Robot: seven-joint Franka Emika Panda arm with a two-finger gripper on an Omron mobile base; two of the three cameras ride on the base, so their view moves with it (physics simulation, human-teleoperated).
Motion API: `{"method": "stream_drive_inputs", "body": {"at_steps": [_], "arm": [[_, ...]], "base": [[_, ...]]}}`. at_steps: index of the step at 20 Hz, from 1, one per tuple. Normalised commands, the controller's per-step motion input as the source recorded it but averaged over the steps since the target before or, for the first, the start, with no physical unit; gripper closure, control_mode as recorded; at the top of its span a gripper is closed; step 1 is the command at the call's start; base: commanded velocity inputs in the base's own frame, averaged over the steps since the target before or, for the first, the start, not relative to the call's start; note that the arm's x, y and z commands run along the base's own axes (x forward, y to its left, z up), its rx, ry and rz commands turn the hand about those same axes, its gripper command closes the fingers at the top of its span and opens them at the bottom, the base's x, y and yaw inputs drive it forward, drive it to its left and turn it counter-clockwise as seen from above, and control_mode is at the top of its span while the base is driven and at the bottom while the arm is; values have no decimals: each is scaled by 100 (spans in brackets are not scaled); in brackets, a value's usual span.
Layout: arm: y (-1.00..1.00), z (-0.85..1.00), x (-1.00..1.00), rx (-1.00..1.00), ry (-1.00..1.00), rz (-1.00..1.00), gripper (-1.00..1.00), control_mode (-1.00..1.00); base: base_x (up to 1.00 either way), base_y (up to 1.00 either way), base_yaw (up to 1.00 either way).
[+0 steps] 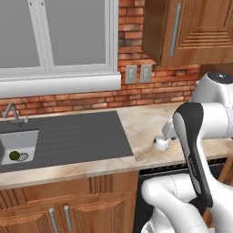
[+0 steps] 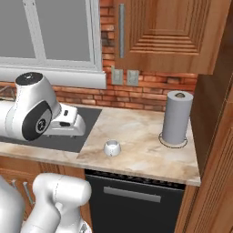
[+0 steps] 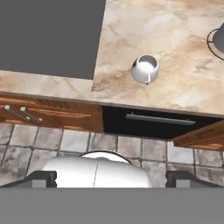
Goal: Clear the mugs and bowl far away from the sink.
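Gripper (image 3: pixel 109 177) high above the floor, fingers spread wide apart, holding nothing. Beyond it, squat plain white mug (image 3: pixel 145 68) upright on the marble counter (image 3: pixel 183 87), near its front edge, just right of the dark grey sink (image 1: pixel 68 136). Grey paper towel roll (image 2: pixel 177 117) far right.

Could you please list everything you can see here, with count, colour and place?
white mug: one, white, on the marble counter just right of the sink unit.
sink: one, dark grey with a ribbed drainboard and a lighter basin, left of the mug.
faucet: one, metal, behind the basin.
paper towel roll: one, grey, upright at the counter's right end.
wall outlets: two, grey, on the brick wall.
dishwasher: one, black, under the counter.
hand: one, dark fingertips, high above the floor, holding nothing.
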Motion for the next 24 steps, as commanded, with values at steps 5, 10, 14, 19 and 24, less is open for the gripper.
{"method": "stream_drive_inputs", "body": {"at_steps": [5, 10, 14, 19, 24], "arm": [[0, 0, 0, 0, 0, 0, -100, 100], [0, 0, 0, 0, 0, 0, -100, 100], [0, 0, 0, 0, 0, 0, -100, 100], [0, 0, 0, 0, 0, 0, -100, 100], [0, 0, 0, 0, 0, 0, -100, 100]], "base": [[-32, -46, 0], [0, 0, 0], [7, 0, 2], [1, -37, 22], [0, -48, 15]]}}
